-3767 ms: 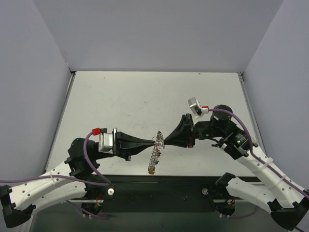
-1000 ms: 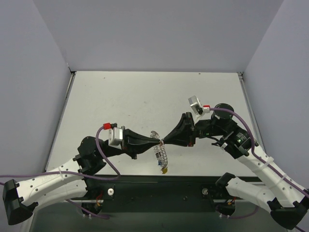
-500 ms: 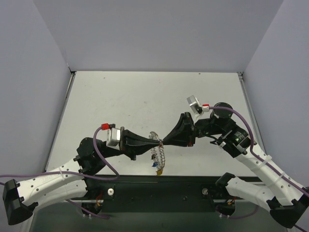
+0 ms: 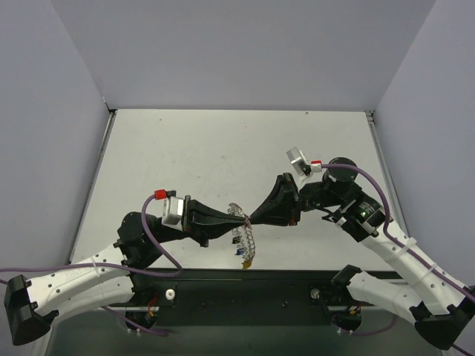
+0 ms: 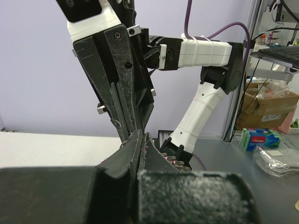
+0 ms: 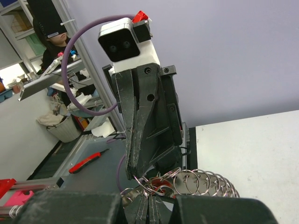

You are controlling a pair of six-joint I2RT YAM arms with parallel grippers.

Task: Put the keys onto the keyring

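Both grippers are closed, with no gap to see between the fingers, and their tips meet point to point near the front edge of the desk [image 4: 223, 148]. From the top view the left gripper [image 4: 240, 215] reaches in from the left and the right gripper [image 4: 253, 218] from the right, so the two arms make one almost straight line, a little higher on the right side. The keyring [image 4: 248, 236] is exactly at this meeting point. Most of it hangs down from the two tips toward the near edge of the desk, and both grippers pinch it a little below its upper end. If they pinch the wire itself or one of the small pieces on it, I cannot tell.

Small silver pieces sit close together along the ring, and coloured tags [image 4: 247, 260] show at its lowest end, one of them yellow.

On the left wrist camera the left gripper [image 5: 140, 138] points upward, and the right gripper [image 5: 131, 134] comes down from above, so that the tips touch. Some silver pieces of the keyring [image 5: 175, 163] show just behind the fingers, to the right.

On the right wrist camera the right gripper [image 6: 149, 201] is at the bottom edge and the left gripper [image 6: 136, 174] comes down to it. A row of thin silver loops of the keyring [image 6: 203, 183] spreads to the right of the tips, above the white desk [image 6: 261, 154].
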